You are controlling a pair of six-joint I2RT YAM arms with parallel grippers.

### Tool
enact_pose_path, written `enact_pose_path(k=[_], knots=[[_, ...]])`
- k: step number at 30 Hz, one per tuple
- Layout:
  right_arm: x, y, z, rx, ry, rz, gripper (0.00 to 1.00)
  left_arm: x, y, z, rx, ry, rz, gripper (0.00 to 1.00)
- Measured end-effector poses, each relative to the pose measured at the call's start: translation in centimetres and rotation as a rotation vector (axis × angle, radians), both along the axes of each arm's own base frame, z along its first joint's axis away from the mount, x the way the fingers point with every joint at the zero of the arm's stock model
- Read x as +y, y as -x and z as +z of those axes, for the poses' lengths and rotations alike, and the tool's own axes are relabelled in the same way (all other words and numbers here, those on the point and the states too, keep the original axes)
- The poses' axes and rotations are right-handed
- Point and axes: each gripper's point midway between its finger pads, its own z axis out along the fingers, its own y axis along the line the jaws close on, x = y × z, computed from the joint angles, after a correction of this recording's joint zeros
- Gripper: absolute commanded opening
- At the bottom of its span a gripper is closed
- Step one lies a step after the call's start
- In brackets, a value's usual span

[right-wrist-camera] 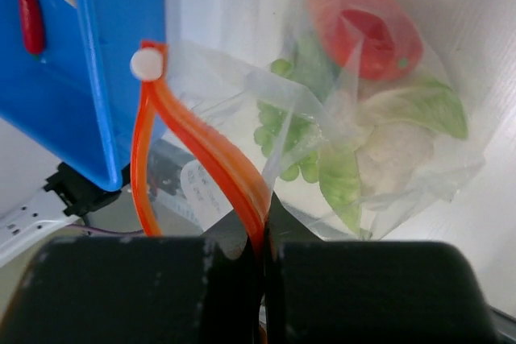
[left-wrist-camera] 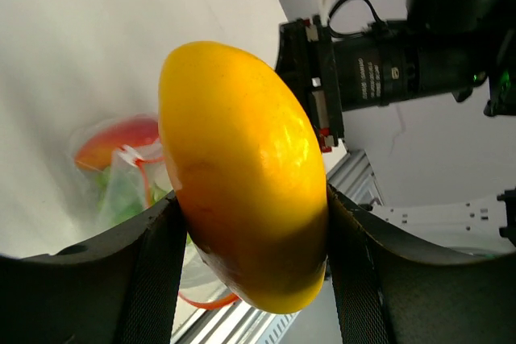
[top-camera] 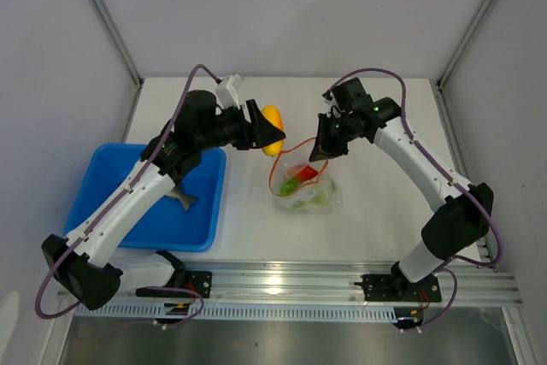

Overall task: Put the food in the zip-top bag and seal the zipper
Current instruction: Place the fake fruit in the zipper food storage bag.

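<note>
My left gripper (top-camera: 270, 132) is shut on a yellow lemon-like piece (left-wrist-camera: 242, 167) of the food and holds it in the air just left of the zip-top bag's mouth. The clear zip-top bag (top-camera: 309, 194) lies mid-table holding a red-orange fruit (right-wrist-camera: 367, 30), white cauliflower (right-wrist-camera: 395, 155) and green leafy bits (right-wrist-camera: 298, 134). My right gripper (right-wrist-camera: 264, 215) is shut on the zipper (right-wrist-camera: 201, 142), whose red strip arcs up in a loop, lifting the mouth apart. A grey fish (top-camera: 181, 197) and a red chili (right-wrist-camera: 28, 14) lie in the blue tray.
The blue tray (top-camera: 85, 177) sits at the left of the table under my left arm. In the left wrist view the right arm's wrist camera (left-wrist-camera: 387, 62) stands close beyond the yellow piece. A metal rail (top-camera: 342, 284) runs along the near edge.
</note>
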Motion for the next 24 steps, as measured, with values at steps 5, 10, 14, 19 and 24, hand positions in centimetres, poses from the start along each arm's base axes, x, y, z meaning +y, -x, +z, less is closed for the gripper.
enact_pose_path(k=[5, 10, 14, 19, 24], knots=[[0.2, -0.1, 0.3, 0.053, -0.051, -0.021, 0.0, -2.2, -0.1, -0.2, -0.003, 0.007, -0.076, 0.01], [0.3, 0.0, 0.5, 0.086, -0.078, -0.037, 0.0, -4.1, -0.1, -2.3, 0.05, -0.016, -0.13, 0.01], [0.5, 0.1, 0.6, 0.1, -0.092, -0.041, 0.0, -5.1, 0.1, -3.8, 0.071, -0.052, -0.138, 0.01], [0.8, 0.1, 0.9, 0.12, -0.118, -0.053, 0.0, -5.7, 0.1, -4.6, 0.067, -0.078, -0.125, 0.01], [0.8, -0.3, 1.3, 0.134, -0.153, -0.08, 0.0, -6.2, 0.3, -5.8, 0.066, -0.087, -0.13, 0.01]])
